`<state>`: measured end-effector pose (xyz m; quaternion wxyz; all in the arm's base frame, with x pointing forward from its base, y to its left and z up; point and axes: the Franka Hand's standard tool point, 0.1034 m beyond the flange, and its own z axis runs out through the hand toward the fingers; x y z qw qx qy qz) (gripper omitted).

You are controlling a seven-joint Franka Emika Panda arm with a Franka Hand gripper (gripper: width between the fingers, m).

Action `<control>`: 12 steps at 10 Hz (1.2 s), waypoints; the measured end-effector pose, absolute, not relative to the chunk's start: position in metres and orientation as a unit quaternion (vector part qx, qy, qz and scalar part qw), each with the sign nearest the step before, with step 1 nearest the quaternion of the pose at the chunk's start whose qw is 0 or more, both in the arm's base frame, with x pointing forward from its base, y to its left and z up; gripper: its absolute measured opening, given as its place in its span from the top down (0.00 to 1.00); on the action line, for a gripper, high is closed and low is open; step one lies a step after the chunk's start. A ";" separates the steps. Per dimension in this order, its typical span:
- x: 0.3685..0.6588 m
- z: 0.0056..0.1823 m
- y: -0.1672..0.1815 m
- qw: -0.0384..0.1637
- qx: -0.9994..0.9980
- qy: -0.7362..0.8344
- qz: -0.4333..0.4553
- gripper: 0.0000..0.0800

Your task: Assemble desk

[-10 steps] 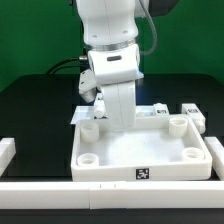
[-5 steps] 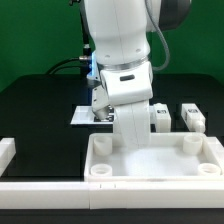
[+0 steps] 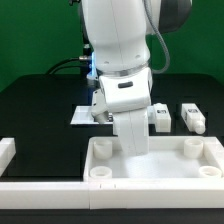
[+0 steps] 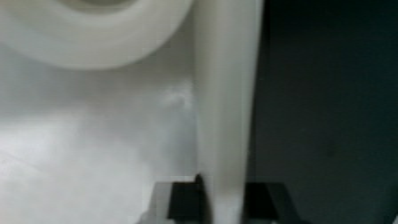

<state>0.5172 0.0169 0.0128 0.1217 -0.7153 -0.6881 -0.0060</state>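
The white desk tabletop [image 3: 160, 160] lies rim-up at the front of the table, with round sockets [image 3: 100, 147] in its corners. My gripper [image 3: 130, 150] reaches down onto its far rim and is shut on that rim. In the wrist view the thin rim wall [image 4: 226, 100] runs between the two dark fingers [image 4: 183, 203] of the gripper [image 4: 228, 203], with a round socket [image 4: 107, 30] beside it. Two white legs with tags [image 3: 191, 117] [image 3: 160, 118] lie behind the tabletop toward the exterior view's right.
The marker board [image 3: 80, 116] lies flat behind the arm on the black table. A low white border wall runs along the front [image 3: 40, 190], with a short piece at the exterior view's left [image 3: 6, 150]. Green backdrop behind.
The arm has dragged the tabletop toward the exterior view's right and nearer the front wall over the last second. In the last half second little has shifted.
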 end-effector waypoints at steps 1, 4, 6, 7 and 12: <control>0.516 0.012 0.017 0.123 -0.715 -0.688 -0.005 0.92; 0.512 0.032 0.011 0.105 -0.729 -0.677 -0.001 0.45; 0.494 0.052 0.029 0.086 -0.782 -0.617 0.012 0.25; 0.494 0.060 0.040 0.078 -0.804 -0.589 0.015 0.21; 0.498 0.059 0.058 0.066 -0.899 -0.432 0.016 0.19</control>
